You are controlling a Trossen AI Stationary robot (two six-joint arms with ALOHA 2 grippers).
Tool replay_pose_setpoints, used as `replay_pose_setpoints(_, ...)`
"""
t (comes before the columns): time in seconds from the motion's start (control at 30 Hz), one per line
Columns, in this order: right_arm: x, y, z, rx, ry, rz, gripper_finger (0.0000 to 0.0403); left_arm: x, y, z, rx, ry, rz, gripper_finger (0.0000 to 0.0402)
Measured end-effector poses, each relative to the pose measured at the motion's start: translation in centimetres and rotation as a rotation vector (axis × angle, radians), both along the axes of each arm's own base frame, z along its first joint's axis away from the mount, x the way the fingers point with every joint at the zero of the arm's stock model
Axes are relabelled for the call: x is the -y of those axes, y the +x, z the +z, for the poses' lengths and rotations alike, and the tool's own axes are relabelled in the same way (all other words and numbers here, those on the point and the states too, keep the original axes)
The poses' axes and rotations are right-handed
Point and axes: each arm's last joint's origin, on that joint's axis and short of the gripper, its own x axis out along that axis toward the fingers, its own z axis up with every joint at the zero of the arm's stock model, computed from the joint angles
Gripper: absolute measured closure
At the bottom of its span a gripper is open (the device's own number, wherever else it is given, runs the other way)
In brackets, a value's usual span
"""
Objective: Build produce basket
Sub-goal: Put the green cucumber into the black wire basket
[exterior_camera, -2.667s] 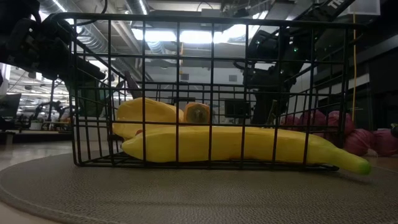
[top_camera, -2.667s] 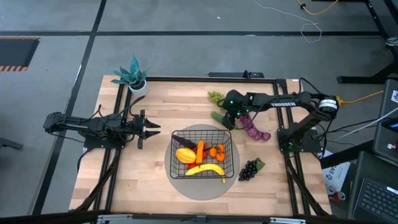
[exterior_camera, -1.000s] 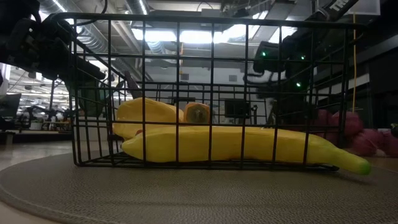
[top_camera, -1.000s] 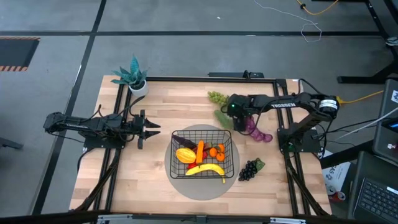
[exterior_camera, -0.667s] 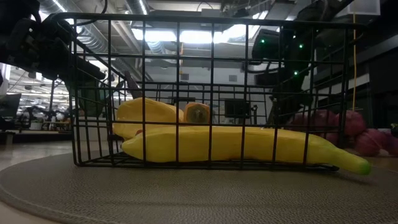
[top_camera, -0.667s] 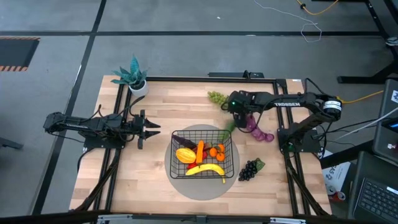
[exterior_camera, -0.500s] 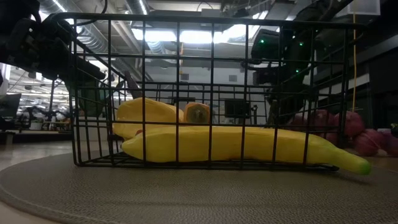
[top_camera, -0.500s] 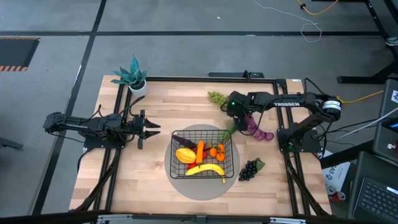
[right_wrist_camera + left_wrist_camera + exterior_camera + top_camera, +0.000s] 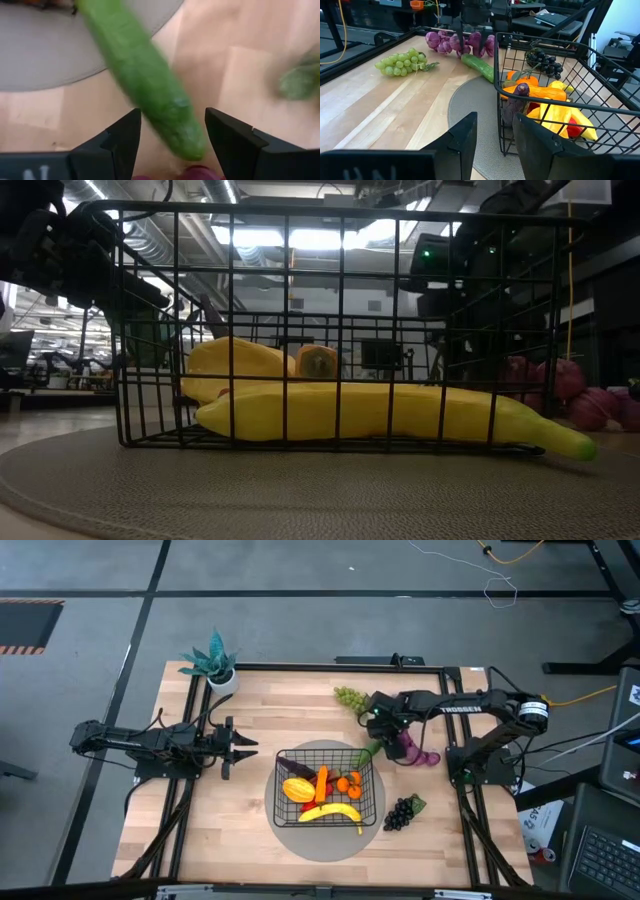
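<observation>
The black wire basket (image 9: pixel 281 802) stands on a round grey mat and holds a banana (image 9: pixel 332 812), a carrot (image 9: pixel 321 783), oranges (image 9: pixel 348 783), an eggplant (image 9: pixel 516 98) and a yellow starfruit (image 9: pixel 297 789). The green cucumber (image 9: pixel 367 752) lies on the table, its near end by the basket's far right corner (image 9: pixel 496 75). My right gripper (image 9: pixel 385 732) is open above the cucumber's far end; in its wrist view the fingers stand on either side of that end (image 9: pixel 182 135). My left gripper (image 9: pixel 247 748) is open and empty, left of the basket.
Red onions (image 9: pixel 412 750) lie just right of my right gripper. Green grapes (image 9: pixel 346 695) lie at the far side, and dark grapes (image 9: pixel 400 812) lie right of the basket. A teal potted plant (image 9: pixel 212 665) stands at the far left corner.
The cucumber has turned about and moved toward the basket; its near end now lies by the basket's far right corner. My right gripper has gone a little toward the near edge, following it.
</observation>
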Motion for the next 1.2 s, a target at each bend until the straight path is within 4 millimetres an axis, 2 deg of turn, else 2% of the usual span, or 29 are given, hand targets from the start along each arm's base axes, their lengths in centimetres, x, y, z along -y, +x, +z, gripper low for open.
replay_pose_setpoints(0.2,-0.9,-0.5,-1.4,-0.020,-0.021,0.021,0.0178,0.0,0.0,0.0,0.000,0.000,0.000,0.0280)
replay_pose_setpoints(0.5,-1.5,-0.5,-2.2,0.008,-0.040,0.036,0.0178,0.0,0.0,0.0,0.000,0.000,0.000,0.0280)
replay_pose_setpoints(0.87,-1.6,-0.6,-2.2,-0.006,-0.002,-0.097,0.0179,0.0,0.0,0.0,0.000,0.000,0.000,0.0280)
replay_pose_setpoints(1.03,-1.4,-0.9,-2.3,-0.047,-0.059,-0.179,0.0197,0.0,0.0,0.0,0.000,0.000,0.000,0.0280)
replay_pose_setpoints(1.2,-1.4,-1.0,-2.3,-0.057,-0.057,-0.259,0.0234,0.0,0.0,0.0,0.000,0.000,0.000,0.0280)
